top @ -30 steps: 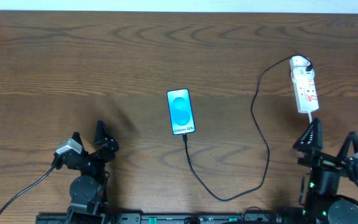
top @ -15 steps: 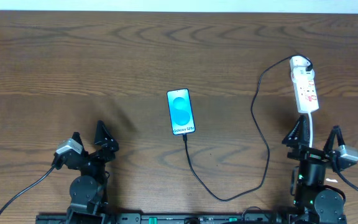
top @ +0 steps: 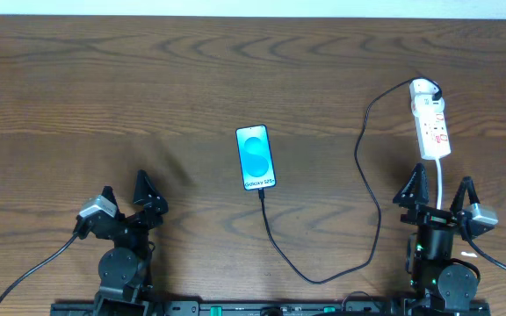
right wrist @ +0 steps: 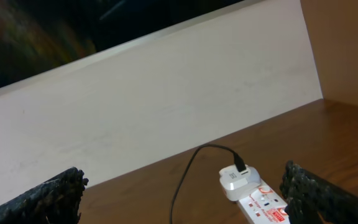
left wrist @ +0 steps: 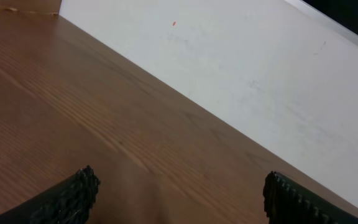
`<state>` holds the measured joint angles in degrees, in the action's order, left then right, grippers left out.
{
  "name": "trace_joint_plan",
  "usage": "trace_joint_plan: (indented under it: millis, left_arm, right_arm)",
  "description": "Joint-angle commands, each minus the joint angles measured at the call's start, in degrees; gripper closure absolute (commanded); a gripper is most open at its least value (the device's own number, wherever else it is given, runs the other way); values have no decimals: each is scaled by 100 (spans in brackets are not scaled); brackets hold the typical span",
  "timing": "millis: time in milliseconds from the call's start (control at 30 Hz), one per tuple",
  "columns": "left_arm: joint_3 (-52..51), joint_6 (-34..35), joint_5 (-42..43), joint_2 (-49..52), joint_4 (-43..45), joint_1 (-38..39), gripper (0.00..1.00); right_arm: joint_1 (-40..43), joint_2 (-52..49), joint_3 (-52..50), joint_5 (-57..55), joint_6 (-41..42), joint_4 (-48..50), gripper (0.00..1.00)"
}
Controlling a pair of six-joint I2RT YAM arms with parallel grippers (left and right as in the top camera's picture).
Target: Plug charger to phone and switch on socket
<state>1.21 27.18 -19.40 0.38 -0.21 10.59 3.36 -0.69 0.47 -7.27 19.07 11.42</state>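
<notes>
The phone (top: pixel 256 158) lies face up mid-table, its blue-teal screen lit, "Galaxy S25" text at its near end. The black charger cable (top: pixel 369 184) runs from the phone's near end, loops toward the front edge and rises to a white adapter on the far end of the socket (top: pixel 431 125). The socket, a white power strip with red marks, lies at the right; it also shows in the right wrist view (right wrist: pixel 253 199). My left gripper (top: pixel 123 195) is open and empty at the front left. My right gripper (top: pixel 437 190) is open and empty, just in front of the socket.
A white wall (right wrist: pixel 166 106) runs along the table's far edge. The socket's white cord (top: pixel 444 180) runs down between the right gripper's fingers. Bare wood table (top: pixel 148 88) lies to the left and far side.
My right arm has swung left, so its gripper now lines up with the socket's near end. The left arm, phone and cable have not moved.
</notes>
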Motion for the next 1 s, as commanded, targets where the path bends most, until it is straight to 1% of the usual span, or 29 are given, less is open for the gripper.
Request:
trace_joint_plan:
  millis: [0,500,767,967]
  left_arm:
    - [-98,-11,-11,-11,-227,-28,13]
    - [-98,-11,-11,-11,-227,-28,13]
    - [-98,-11,-11,-11,-227,-28,13]
    - [-98,-9,-11,-11,-227,-28,13]
  right_arm:
    - [2,39,-17,35,57,-61,1]
    - [-9,42,-17,39,-555,-1517,1]
    - [-9,42,-20,166,-1132,-1517,1]
    - [-26,42,-20,166,-1152,-1528,1]
